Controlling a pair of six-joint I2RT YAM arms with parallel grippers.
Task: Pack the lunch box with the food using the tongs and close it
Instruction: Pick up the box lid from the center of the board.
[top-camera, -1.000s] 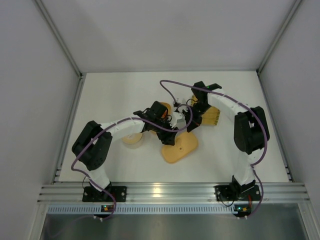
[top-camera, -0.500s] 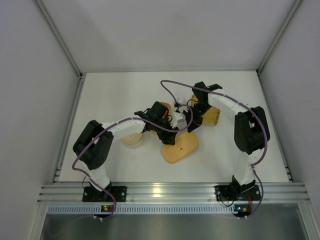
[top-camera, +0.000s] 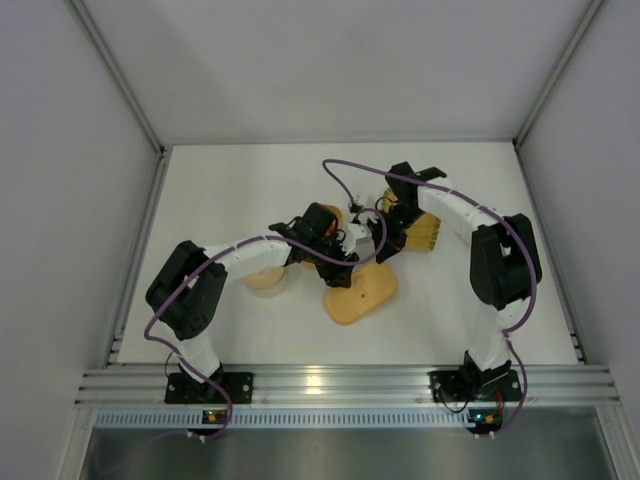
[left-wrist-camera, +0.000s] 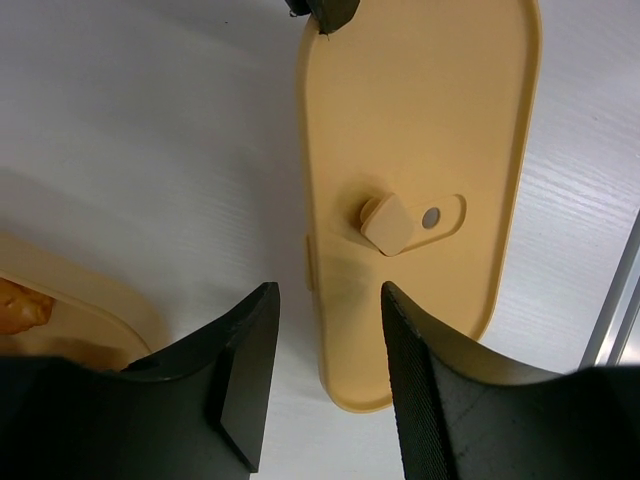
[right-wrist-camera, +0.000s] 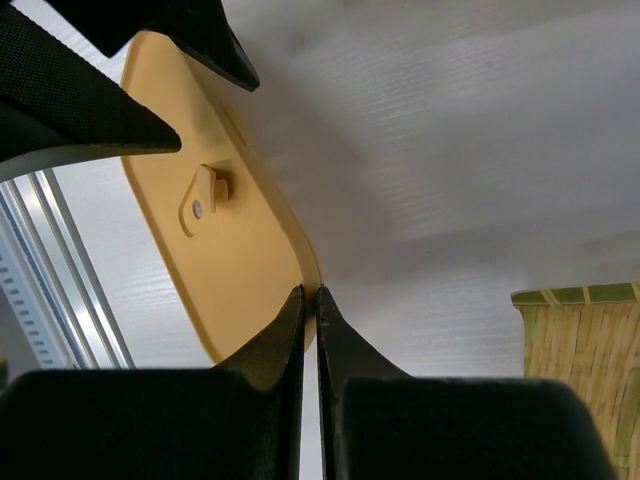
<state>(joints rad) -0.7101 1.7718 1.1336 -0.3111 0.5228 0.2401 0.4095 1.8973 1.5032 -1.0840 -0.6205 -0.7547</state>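
Pale-orange lid (top-camera: 362, 292) of lunch box: held up off white table (top-camera: 230, 190) by its rim in right gripper, lower centre of top view. Carries small square plug (left-wrist-camera: 388, 222) mid-panel w/ grey dot beside it.

Lunch box (left-wrist-camera: 100, 305) itself: shows only as a rounded corner at lower left of left-wrist frame, near lid but apart from it, strip of table btwn. Holds an orange food piece (left-wrist-camera: 18, 305) at far left edge of that frame.

Left gripper (left-wrist-camera: 327, 300): hangs over lid's left long edge, bottom centre of left-wrist frame, jaws about half apart, gripping nothing.

Right gripper (right-wrist-camera: 309, 297): sits bottom centre of right-wrist frame, jaws shut on lid's thin rim, pinching it.

Woven bamboo tray (right-wrist-camera: 575, 350): lower right of right-wrist frame, apart from lid.

Round tan-topped tin (top-camera: 264, 279), prob.: left of lid in top view, partly hidden by left arm (top-camera: 245, 250).
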